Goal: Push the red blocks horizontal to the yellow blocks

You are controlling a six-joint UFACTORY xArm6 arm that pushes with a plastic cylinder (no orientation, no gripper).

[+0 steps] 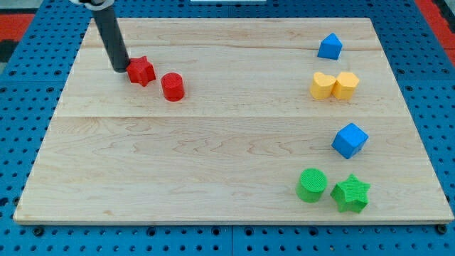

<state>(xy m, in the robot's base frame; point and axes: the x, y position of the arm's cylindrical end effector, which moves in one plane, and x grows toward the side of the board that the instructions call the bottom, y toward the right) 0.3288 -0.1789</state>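
Observation:
A red star block [141,71] and a red cylinder [173,87] lie at the board's upper left, close together. My tip [120,69] stands just left of the red star, touching or almost touching it. Two yellow blocks sit side by side at the right: a heart-like one [323,85] and a hexagonal one [346,84]. The red blocks lie at about the same height in the view as the yellow ones.
A blue triangular block [329,47] is above the yellow pair. A blue cube [350,140] is below them. A green cylinder [312,185] and a green star [351,193] sit at the lower right. The wooden board [213,156] rests on a blue perforated table.

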